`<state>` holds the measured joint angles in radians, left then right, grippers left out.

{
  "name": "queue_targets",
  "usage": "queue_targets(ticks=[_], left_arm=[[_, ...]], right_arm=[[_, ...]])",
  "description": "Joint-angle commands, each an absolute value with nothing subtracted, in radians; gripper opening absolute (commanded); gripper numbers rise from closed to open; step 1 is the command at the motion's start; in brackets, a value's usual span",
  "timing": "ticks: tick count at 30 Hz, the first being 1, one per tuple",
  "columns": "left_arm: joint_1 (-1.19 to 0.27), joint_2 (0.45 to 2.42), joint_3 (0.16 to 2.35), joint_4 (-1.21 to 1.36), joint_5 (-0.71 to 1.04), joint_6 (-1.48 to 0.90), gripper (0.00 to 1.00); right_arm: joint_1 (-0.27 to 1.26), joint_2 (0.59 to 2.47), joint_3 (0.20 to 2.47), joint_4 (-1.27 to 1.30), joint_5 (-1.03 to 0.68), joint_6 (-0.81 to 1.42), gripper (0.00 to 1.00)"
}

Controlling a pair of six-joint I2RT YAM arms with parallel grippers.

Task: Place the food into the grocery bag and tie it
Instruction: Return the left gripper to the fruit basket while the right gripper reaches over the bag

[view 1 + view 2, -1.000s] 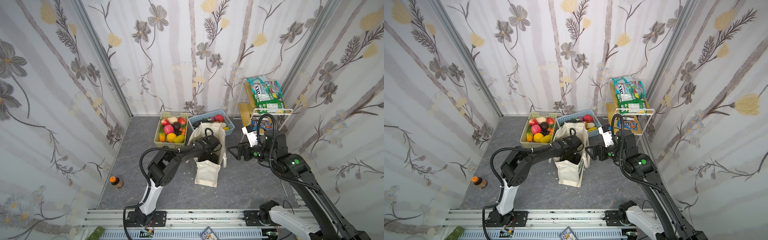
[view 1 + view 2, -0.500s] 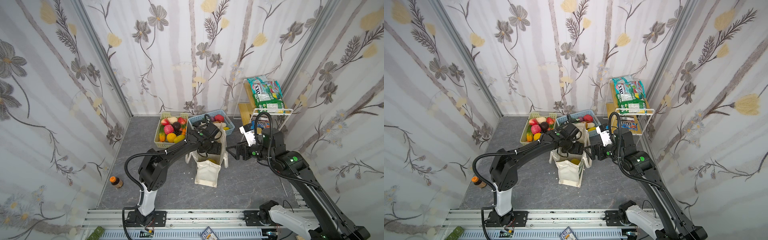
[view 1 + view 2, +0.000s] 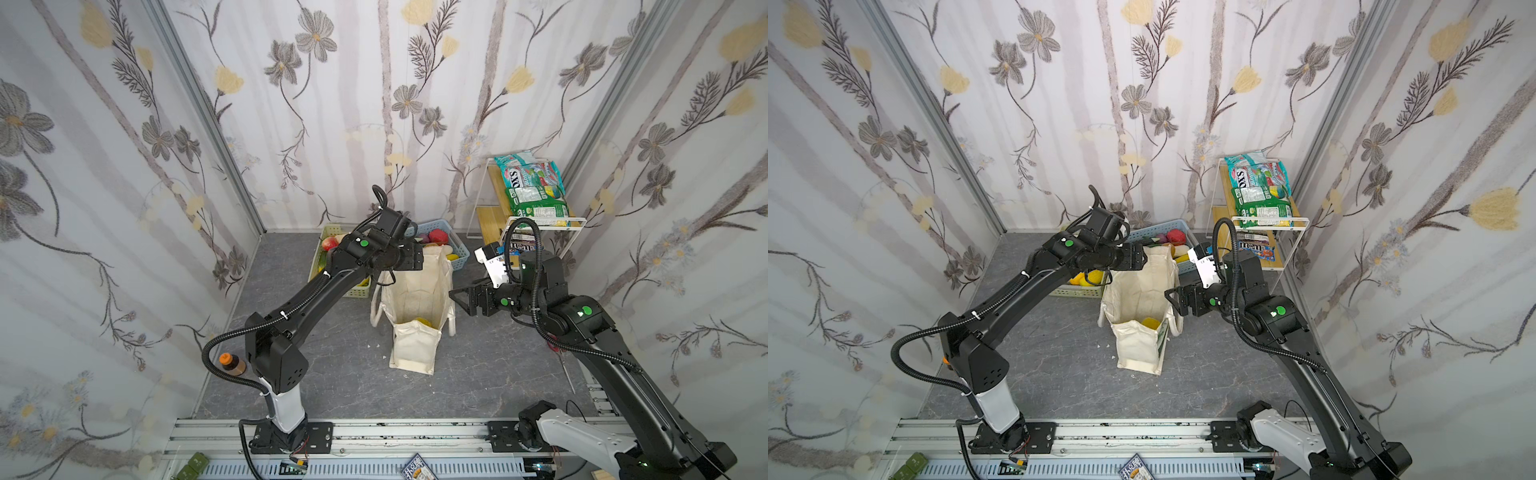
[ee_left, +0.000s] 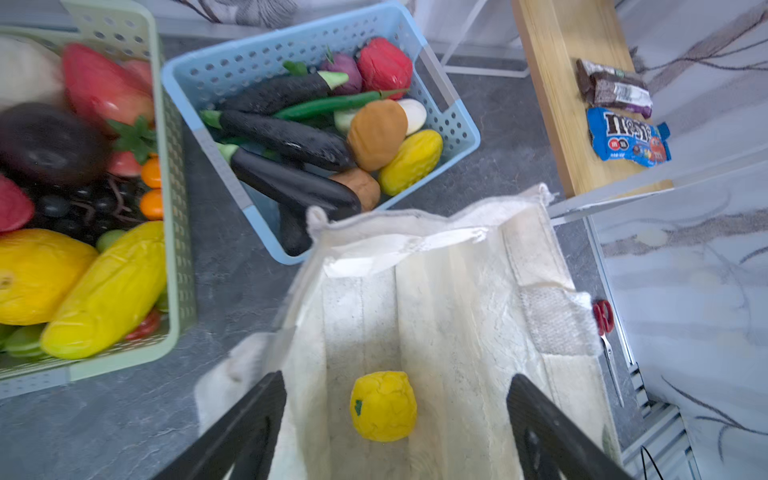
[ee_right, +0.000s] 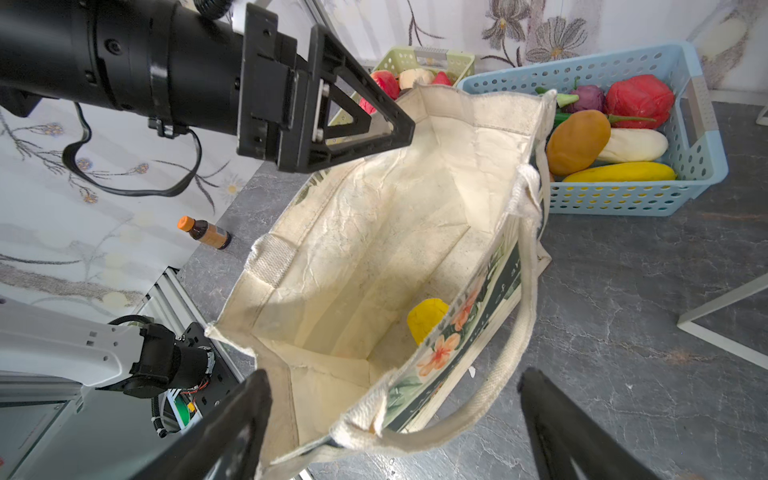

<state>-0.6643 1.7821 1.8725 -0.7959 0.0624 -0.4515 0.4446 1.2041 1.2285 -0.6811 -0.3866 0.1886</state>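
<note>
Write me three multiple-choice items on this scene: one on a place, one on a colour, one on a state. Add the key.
1. Where does the blue M&M's packet lie?
A. on the floor
B. on the wooden shelf
C. in the green basket

2. What colour is the one toy fruit inside the grocery bag?
A. red
B. yellow
C. purple

3. How is the left pincer above the bag?
A. shut on a strap
B. shut on a fruit
C. open, empty

Key:
1 B, the packet rests on the shelf board.
2 B, a yellow piece lies on the bag's bottom.
3 C, its jaws stand wide apart, holding nothing.
</note>
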Motion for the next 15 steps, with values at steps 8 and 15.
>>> queue_targets(ticks=[8,15], left_arm=[[-0.485,1.675,1.69,-0.736,-0.078,-0.447,0.86],[-0.353,1.621,1.5,-0.6,-0.042,-0.479,0.87]], right_arm=[[0.514,1.289,1.349,-0.617,-0.376,0.176,0.92],[0.567,1.373,1.45,-0.555,-0.293,0.228,0.92]])
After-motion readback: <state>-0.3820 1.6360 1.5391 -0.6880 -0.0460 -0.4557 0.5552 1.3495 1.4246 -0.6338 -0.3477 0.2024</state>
